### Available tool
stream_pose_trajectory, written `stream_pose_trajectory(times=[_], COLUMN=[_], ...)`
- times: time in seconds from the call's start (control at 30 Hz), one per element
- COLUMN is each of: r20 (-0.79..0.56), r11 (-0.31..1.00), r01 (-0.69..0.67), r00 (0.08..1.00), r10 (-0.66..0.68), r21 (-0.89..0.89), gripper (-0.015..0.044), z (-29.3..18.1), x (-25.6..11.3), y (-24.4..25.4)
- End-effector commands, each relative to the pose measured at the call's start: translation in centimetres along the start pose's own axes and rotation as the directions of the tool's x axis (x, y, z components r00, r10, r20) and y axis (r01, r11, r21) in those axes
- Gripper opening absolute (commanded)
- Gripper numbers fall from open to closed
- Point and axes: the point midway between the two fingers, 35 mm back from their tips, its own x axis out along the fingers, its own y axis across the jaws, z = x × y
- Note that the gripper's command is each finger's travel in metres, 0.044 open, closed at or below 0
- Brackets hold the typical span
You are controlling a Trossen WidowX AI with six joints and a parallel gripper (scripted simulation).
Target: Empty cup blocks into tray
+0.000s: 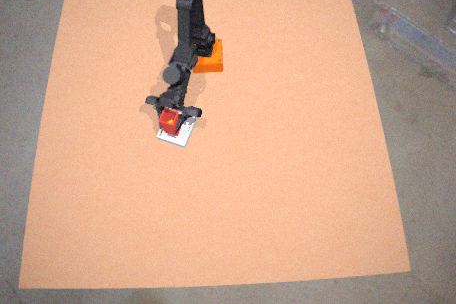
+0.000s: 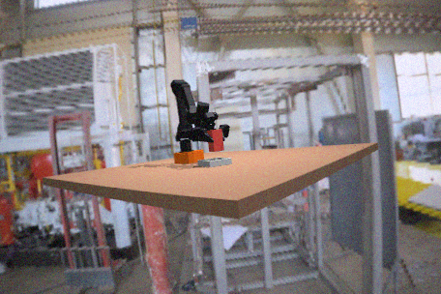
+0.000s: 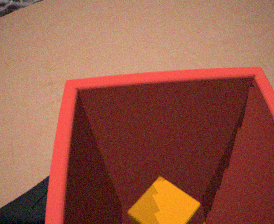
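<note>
The red cup (image 1: 173, 128) (image 2: 216, 143) (image 3: 163, 120) is held in the air, close to upright, its open top facing up. My gripper (image 1: 170, 123) (image 2: 216, 138) is shut on the cup, with a finger on either side. A yellow-orange block (image 3: 173, 204) lies deep inside the cup; any other blocks in it are hidden or cut off by the wrist view's lower edge. The shallow light grey tray (image 1: 181, 141) (image 2: 215, 162) lies on the table below the cup, with a gap between them. The cup and gripper hide part of the tray's inside.
The orange base (image 1: 209, 64) (image 2: 189, 157) of the black arm stands on the table (image 1: 250, 187) (image 2: 160, 183), behind the tray in the top view. The table's edges are far from the tray. A transparent bin-like object (image 1: 420, 32) is beyond the table's right edge.
</note>
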Motion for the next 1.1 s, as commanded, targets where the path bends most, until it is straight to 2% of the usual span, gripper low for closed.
stream_pose_trajectory(times=[0.0, 0.53, 1.07], r20=[0.006, 0.006, 0.006], r11=[0.997, 0.910, 0.712], r01=[-0.001, -0.003, -0.005], r00=[1.000, 1.000, 1.000], r10=[0.001, 0.001, 0.001], r21=[0.079, 0.416, 0.702], gripper=[0.0000, 0.0000, 0.0000], z=[0.26, 0.20, 0.12], x=[0.11, 0.27, 0.42], y=[-0.11, -0.08, -0.06])
